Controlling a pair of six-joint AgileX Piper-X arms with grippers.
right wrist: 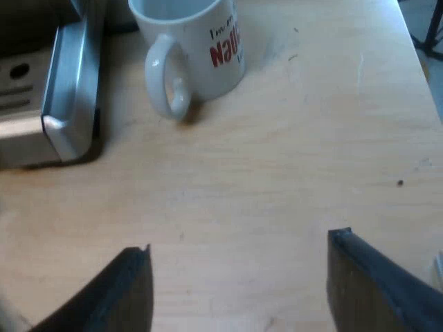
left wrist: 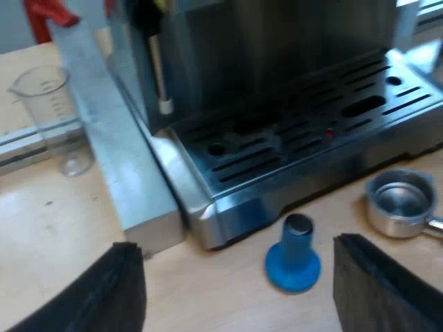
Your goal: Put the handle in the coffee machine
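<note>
The holder point(left wrist: 400, 202) lies loose on the table point(left wrist: 62, 221), just off the front corner of the machine point(left wrist: 277, 69). Its round metal basket faces up, open and bare inside. A short metal neck leaves the basket on the side away from the tamper point(left wrist: 293, 254), so the long axis runs slantwise away from the machine's front edge. The handle's far end is cut off from sight.

The tamper stands upright on its wide blue base, close to the machine's front edge but apart from it, with its grey top cap showing. It is near the holder, with a strip of bare wood between them.

The left gripper point(left wrist: 237, 243) hovers over the table before the machine, above the tamper. Its black fingers are spread wide and grasp nothing. The wood under them is free apart from the tamper.

The machine is brushed steel with rounded corners, and its drip tray point(left wrist: 311, 131) is slotted in long rows. A clear measuring glass point(left wrist: 48, 104) stands at the machine's side, beyond a flat grey metal bar point(left wrist: 118, 159) that lies along the machine's flank.

The right gripper point(right wrist: 240, 242) is also released and empty, above open pale wood. Beyond it a white glazed mug point(right wrist: 197, 48) with red lettering stands upright close to another corner of the machine. Its loop handle points towards the gripper.
</note>
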